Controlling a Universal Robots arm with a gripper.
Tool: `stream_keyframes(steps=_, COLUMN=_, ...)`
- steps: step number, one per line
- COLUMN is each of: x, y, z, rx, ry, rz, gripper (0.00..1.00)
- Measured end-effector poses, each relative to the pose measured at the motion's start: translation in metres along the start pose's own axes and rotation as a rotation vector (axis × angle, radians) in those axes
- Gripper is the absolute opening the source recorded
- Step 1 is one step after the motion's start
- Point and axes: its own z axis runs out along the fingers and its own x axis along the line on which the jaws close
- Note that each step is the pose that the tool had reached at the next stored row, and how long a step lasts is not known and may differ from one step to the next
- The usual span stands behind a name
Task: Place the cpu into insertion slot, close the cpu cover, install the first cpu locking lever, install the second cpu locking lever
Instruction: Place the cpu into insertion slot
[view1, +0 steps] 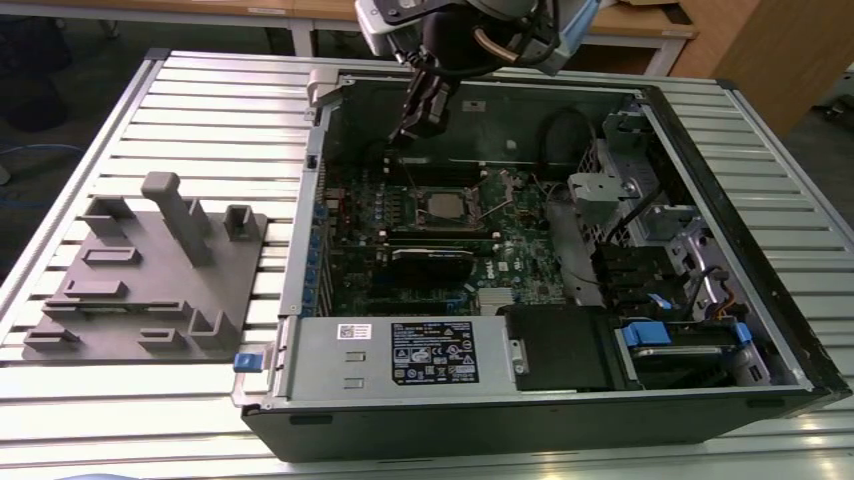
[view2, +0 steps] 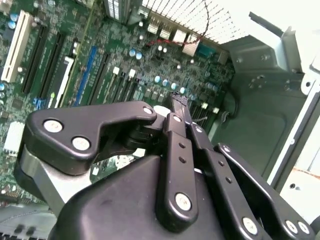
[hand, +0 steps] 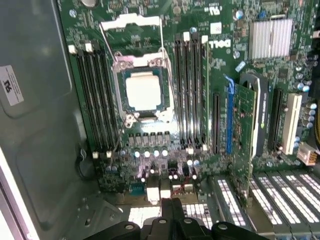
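Note:
The cpu (hand: 143, 91), a silver-grey square, lies flat in the insertion slot (hand: 120, 95) on the motherboard; in the exterior view the cpu (view1: 441, 207) sits mid-board inside the open case. The cpu cover (hand: 131, 27) is swung up and open beside the slot. Two thin wire levers (hand: 163, 55) stand raised along the slot's sides. My gripper (view1: 408, 132) hangs above the board, over the case's far wall and apart from the slot. Its black fingers (view2: 172, 130) are pressed together and hold nothing. The gripper (hand: 172, 204) tips also show in the first wrist view, away from the cpu.
A long black expansion card (hand: 245, 115) stands beyond the memory slots (hand: 190, 85). A finned heatsink (hand: 270, 37) is nearby. The power supply (view1: 400, 350) and drive bays (view1: 667, 250) fill the case's near and right parts. A grey fixture plate (view1: 147, 270) lies on the slatted table at the exterior view's left.

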Motion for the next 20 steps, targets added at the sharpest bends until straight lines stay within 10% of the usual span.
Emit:
stream_keyframes(steps=11, x=-0.0006, y=-0.0047, z=0.0033, rx=-0.1525, ry=0.0313, rz=-0.015, gripper=0.1)
stream_keyframes(steps=20, x=-0.0006, y=-0.0047, z=0.0035, rx=-0.1594, ry=0.0319, rz=-0.015, gripper=0.1)
